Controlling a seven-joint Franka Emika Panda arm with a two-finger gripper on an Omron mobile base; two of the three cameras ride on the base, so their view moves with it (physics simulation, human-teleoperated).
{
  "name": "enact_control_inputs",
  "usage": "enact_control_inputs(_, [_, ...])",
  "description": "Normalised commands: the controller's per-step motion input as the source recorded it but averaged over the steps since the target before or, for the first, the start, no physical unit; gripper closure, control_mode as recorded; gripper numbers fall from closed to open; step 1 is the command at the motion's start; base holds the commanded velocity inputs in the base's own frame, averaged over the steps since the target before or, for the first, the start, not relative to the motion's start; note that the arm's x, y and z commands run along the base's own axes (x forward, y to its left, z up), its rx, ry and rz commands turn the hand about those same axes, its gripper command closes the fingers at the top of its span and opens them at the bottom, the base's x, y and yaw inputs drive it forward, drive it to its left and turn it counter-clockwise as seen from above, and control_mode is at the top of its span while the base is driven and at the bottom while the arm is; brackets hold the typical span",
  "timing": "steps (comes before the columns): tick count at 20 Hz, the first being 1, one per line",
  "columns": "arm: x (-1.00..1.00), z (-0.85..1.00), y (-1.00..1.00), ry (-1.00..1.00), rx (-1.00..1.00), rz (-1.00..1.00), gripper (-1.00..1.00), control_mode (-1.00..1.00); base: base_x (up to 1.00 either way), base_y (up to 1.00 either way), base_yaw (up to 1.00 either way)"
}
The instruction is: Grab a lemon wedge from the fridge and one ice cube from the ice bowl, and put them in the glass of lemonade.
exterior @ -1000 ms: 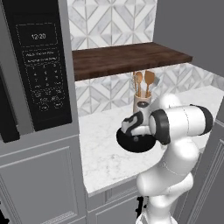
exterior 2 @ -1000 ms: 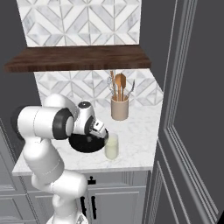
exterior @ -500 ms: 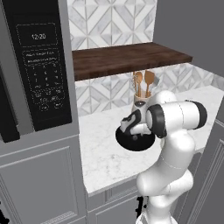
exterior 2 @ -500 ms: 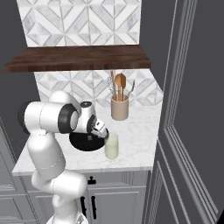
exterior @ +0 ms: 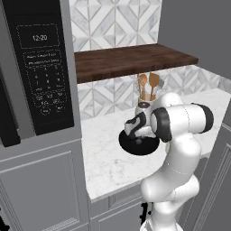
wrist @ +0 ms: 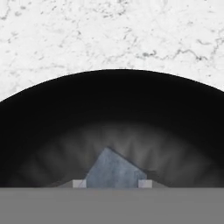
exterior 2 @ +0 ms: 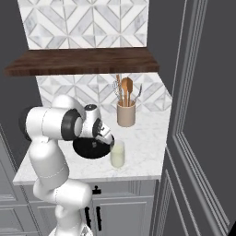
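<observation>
From my remote seat I see the arm bent low over the marble worktop (exterior: 108,158), its end effector (wrist: 112,184) lowered into the black bowl (wrist: 52,131). In the hand view a pale blue-grey ice cube (wrist: 114,171) sits right between the two fingertips (wrist: 79,183), which stand against its sides, so the end effector looks clenched on the ice cube, though whether the cube is off the bowl's bottom I cannot tell. In the left base view the bowl (exterior: 131,145) lies on the worktop just in front of the wrist, with a beige utensil holder (exterior: 145,103) full of wooden spoons behind it against the patterned tile wall. In the right base view the glass of lemonade (exterior 2: 117,154) stands upright just beside the bowl (exterior 2: 85,150), on the side nearer the tall dark panel, and the utensil holder (exterior 2: 126,114) stands further back. A dark wooden shelf (exterior 2: 83,61) runs above the worktop, and a black microwave (exterior: 43,67) is built into the grey cabinet in the left base view.
</observation>
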Motion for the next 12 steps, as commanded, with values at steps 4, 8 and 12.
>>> enact_control_inputs(4, [-0.11, 0.63, 0.00, 0.00, 0.00, -0.08, 1.00, -1.00, 0.00, 0.00, 0.00])
enact_control_inputs(8, [-0.19, 0.91, -0.02, 0.00, 0.00, -0.03, 1.00, -1.00, 0.00, 0.00, 0.00])
enact_control_inputs(12, [-0.63, 0.48, -0.17, 0.03, -0.02, 0.01, 1.00, -1.00, 0.00, 0.00, 0.00])
